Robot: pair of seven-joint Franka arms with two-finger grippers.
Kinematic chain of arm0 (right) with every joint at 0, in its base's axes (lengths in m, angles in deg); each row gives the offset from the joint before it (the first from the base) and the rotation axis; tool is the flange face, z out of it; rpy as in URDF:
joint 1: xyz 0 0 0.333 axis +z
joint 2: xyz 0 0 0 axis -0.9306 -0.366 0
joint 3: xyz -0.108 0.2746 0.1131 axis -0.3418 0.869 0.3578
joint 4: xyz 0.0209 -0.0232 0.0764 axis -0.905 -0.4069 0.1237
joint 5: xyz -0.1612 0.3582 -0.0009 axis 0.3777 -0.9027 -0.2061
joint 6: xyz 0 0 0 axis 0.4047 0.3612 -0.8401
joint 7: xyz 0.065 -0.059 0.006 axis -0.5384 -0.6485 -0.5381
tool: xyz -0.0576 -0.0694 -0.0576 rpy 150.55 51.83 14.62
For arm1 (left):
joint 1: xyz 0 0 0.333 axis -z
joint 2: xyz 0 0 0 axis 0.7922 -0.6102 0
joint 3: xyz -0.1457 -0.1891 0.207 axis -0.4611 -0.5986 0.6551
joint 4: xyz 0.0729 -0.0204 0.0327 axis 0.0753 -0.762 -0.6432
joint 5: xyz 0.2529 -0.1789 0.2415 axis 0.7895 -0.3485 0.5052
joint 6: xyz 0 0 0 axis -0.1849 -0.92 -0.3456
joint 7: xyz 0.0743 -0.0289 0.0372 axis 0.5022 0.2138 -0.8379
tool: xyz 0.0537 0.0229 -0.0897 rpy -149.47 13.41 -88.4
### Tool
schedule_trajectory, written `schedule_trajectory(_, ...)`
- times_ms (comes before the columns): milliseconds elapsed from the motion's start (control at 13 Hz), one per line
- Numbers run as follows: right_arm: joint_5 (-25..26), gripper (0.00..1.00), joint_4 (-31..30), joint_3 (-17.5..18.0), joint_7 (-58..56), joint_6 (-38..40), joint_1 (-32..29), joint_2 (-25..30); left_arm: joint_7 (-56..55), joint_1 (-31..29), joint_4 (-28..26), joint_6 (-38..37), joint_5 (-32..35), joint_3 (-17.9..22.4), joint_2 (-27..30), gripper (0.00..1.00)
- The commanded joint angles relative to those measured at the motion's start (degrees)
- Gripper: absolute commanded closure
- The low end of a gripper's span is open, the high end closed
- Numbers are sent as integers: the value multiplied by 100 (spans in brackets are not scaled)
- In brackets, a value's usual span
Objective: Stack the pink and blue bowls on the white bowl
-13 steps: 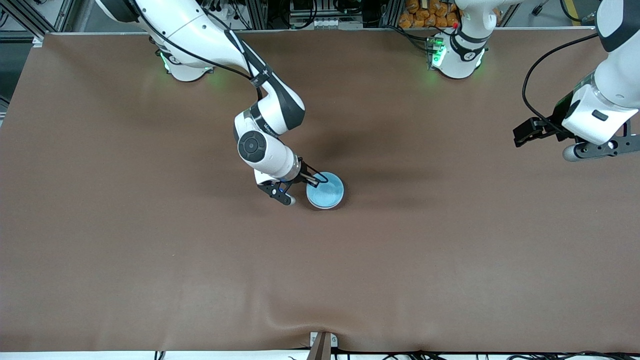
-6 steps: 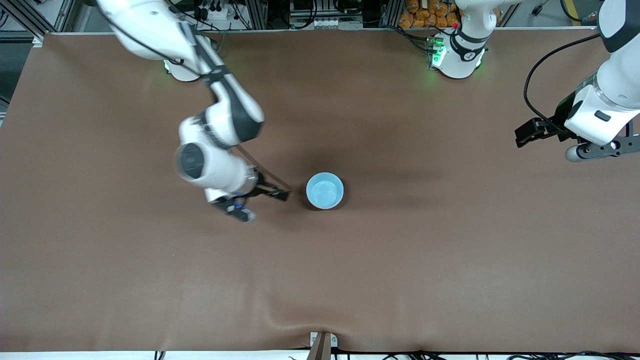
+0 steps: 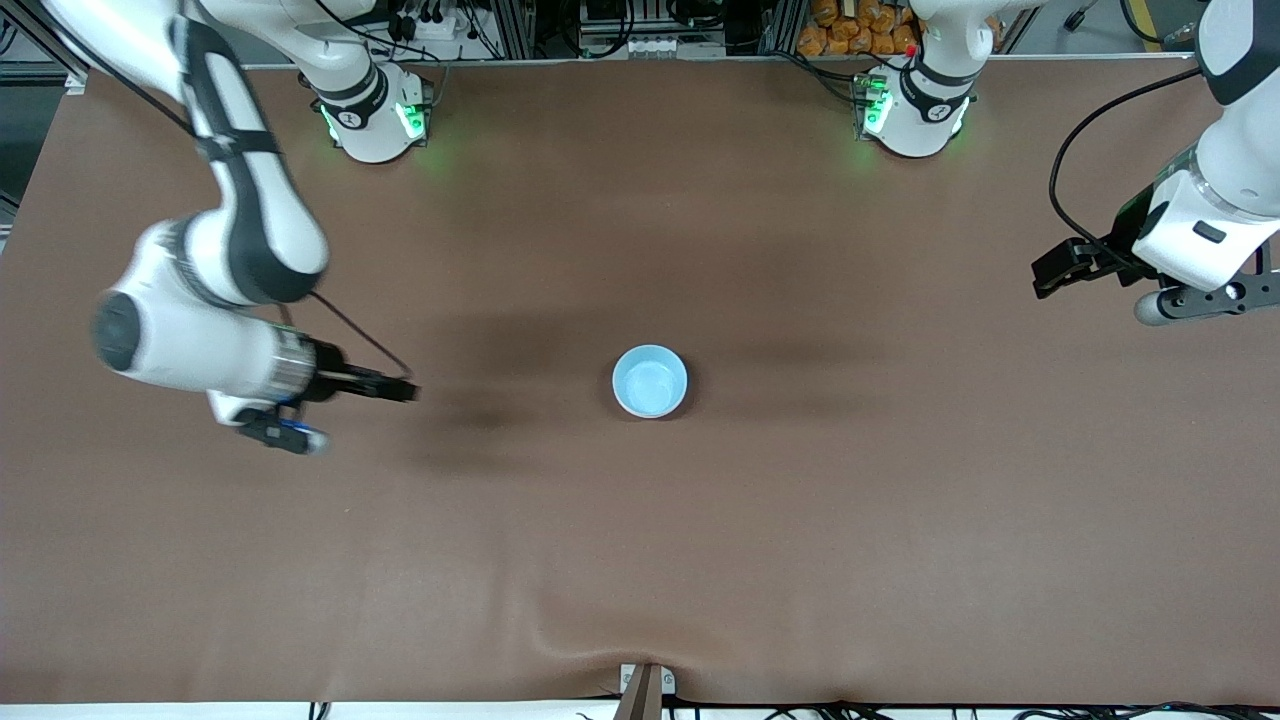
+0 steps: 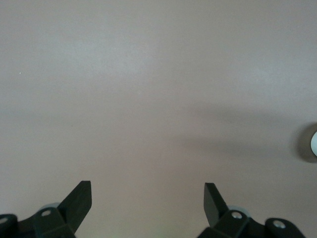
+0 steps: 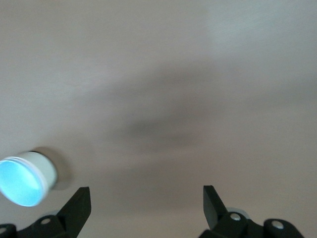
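The blue bowl [image 3: 650, 380] sits upright near the middle of the table. In the right wrist view its blue inside [image 5: 17, 181] lies within an off-white outer wall, the white bowl [image 5: 46, 171]. The pink bowl is hidden. My right gripper [image 3: 275, 432] hangs open and empty over bare table toward the right arm's end, well clear of the bowls; its own view shows it open [image 5: 146, 201]. My left gripper [image 3: 1195, 298] waits open and empty over the left arm's end of the table [image 4: 147, 198]. The bowl's edge shows in the left wrist view [image 4: 313, 144].
The brown cloth-covered table [image 3: 800, 520] has a raised wrinkle near its edge closest to the front camera [image 3: 590, 640]. The two arm bases [image 3: 372, 120] [image 3: 915, 110] stand along the table's edge farthest from the front camera.
My right gripper has drawn away from the blue bowl's rim and swung toward the right arm's end of the table. The bowl stays put. The left arm has barely moved.
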Motion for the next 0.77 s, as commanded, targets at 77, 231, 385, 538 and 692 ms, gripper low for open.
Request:
schedule_trajectory(77, 1049, 0, -588, 127, -295, 220, -316, 1089, 110, -171, -41, 41, -147, -80, 90, 0)
schedule_trajectory(231, 1376, 0, -561, 118, -471, 484, -342, 1484, 110, -171, -50, 50, -147, -71, 90, 0)
schedule_trajectory(385, 1403, 0, -255, 127, -690, 1097, -544, 1688, 136, -171, -50, 50, -138, -80, 151, 0)
schedule_trajectory(538, 1394, 0, 420, 127, -814, 1967, -685, 1715, 128, -162, -58, 50, -138, -106, 239, 0)
schedule_trajectory(692, 1394, 0, 984, 127, -815, 2601, -694, 1715, 137, -162, -67, 15, -147, -133, 362, 0)
